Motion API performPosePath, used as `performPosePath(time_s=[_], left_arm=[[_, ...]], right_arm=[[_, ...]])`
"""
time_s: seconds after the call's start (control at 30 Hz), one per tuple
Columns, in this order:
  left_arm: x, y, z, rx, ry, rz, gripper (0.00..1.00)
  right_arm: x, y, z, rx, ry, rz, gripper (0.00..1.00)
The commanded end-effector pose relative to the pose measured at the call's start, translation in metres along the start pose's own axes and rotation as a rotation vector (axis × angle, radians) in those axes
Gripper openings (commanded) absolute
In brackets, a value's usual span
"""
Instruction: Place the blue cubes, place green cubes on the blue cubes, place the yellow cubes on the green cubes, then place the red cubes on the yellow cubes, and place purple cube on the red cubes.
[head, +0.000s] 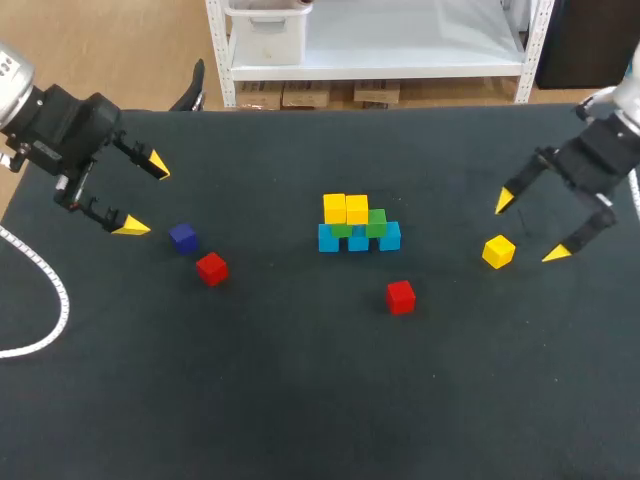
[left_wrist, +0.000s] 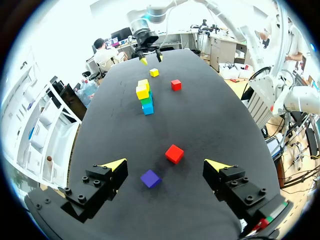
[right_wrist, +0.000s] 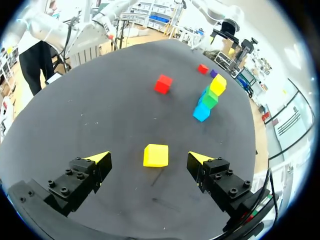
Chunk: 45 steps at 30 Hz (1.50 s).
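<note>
A stack stands mid-table: blue cubes (head: 358, 238) at the base, green cubes (head: 376, 222) on them, two yellow cubes (head: 346, 208) on top. A loose yellow cube (head: 498, 251) lies right of it, just ahead of my open right gripper (head: 529, 227) and between its fingers in the right wrist view (right_wrist: 156, 155). One red cube (head: 401, 296) lies in front of the stack, another red cube (head: 211, 268) at the left beside the purple cube (head: 182, 237). My open left gripper (head: 144, 195) hovers left of the purple cube (left_wrist: 150, 178), empty.
A white cable (head: 45, 290) curls over the table's left edge. The black table (head: 300, 400) has free room along the front and between the stack and each gripper.
</note>
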<state>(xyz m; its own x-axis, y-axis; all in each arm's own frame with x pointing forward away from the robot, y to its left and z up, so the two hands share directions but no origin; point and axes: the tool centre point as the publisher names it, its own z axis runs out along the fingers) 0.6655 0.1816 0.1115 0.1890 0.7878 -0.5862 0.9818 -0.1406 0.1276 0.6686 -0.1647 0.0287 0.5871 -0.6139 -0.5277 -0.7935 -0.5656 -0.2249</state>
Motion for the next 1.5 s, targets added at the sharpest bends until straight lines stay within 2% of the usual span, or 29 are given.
performPosePath(time_s=[0.03, 0.43, 0.87, 0.97, 1.23, 1.33, 1.37, 1.4, 1.5], left_arm=[[0.001, 0.002, 0.000, 0.002, 0.000, 0.002, 1.00], [0.001, 0.002, 0.000, 0.002, 0.000, 0.002, 1.00], [0.001, 0.002, 0.000, 0.002, 0.000, 0.002, 1.00], [0.001, 0.002, 0.000, 0.002, 0.000, 0.002, 1.00], [0.001, 0.002, 0.000, 0.002, 0.000, 0.002, 1.00], [0.001, 0.002, 0.000, 0.002, 0.000, 0.002, 1.00], [0.001, 0.002, 0.000, 0.002, 0.000, 0.002, 1.00], [0.001, 0.002, 0.000, 0.002, 0.000, 0.002, 1.00], [0.001, 0.002, 0.000, 0.002, 0.000, 0.002, 1.00]], right_arm=[[0.005, -0.011, 0.014, -0.030, 0.027, 0.007, 1.00], [0.005, -0.016, 0.025, -0.079, 0.084, 0.043, 1.00], [0.014, -0.006, 0.030, -0.086, 0.110, 0.100, 1.00], [0.016, -0.006, 0.030, -0.084, 0.111, 0.108, 0.85], [0.015, -0.007, 0.036, -0.089, 0.121, 0.112, 0.75], [0.015, -0.007, 0.037, -0.094, 0.123, 0.109, 0.62], [0.015, -0.008, 0.037, -0.094, 0.124, 0.109, 0.49], [0.015, -0.008, 0.037, -0.095, 0.124, 0.109, 0.48], [0.015, -0.008, 0.037, -0.096, 0.125, 0.110, 0.37]])
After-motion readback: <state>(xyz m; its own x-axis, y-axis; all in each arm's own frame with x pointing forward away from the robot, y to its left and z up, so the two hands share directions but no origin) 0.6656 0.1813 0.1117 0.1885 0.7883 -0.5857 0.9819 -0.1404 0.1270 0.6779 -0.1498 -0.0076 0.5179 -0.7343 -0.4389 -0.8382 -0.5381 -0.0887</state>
